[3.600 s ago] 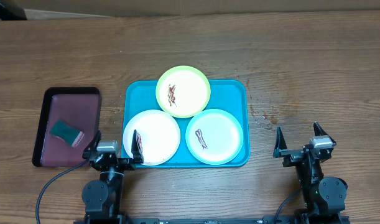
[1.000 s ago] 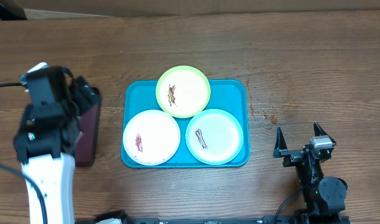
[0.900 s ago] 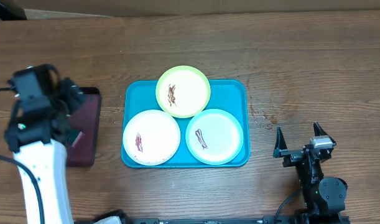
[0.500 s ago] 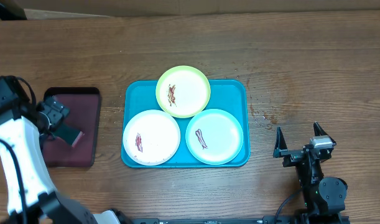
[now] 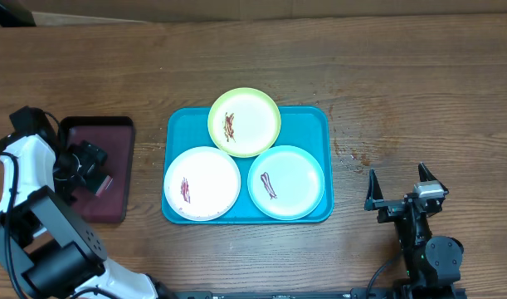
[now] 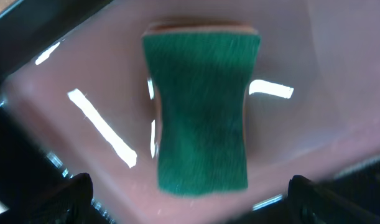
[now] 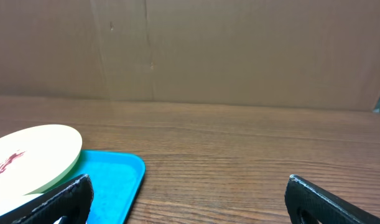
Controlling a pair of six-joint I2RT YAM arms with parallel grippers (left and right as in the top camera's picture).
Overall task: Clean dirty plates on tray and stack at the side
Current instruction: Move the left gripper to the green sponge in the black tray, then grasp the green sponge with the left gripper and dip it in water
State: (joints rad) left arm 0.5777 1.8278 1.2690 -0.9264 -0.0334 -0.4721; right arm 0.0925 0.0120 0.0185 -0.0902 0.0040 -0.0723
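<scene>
**Left tool** (image 5: 85, 162): spread wide, grasping nothing. It hangs over the maroon tray (image 5: 116, 137) near the surface's left edge, with one finger on either side of the green sponge (image 6: 202, 112).

**Right tool** (image 5: 397, 189): released and empty, near the front right corner.

**Turquoise tray** (image 5: 315, 120): mid-surface, carrying three smeared plates. The yellow-green plate (image 5: 245, 122) sits rearmost, and its rim meets the white plate (image 5: 202, 183) and the mint-rimmed plate (image 5: 286, 181).

**Hazards:** If you close too high, you will likely pinch only the sponge's top, and it may twist free. If you descend off-centre, a finger could catch the maroon tray's rim and drag it.

**Views:** Your left wrist camera alone shows the sponge whole, green face up; from overhead the tool hides most of it. Only the overhead camera shows all three plates. The right wrist camera catches much of the yellow-green plate, part of a second plate and one corner of the turquoise tray.
</scene>
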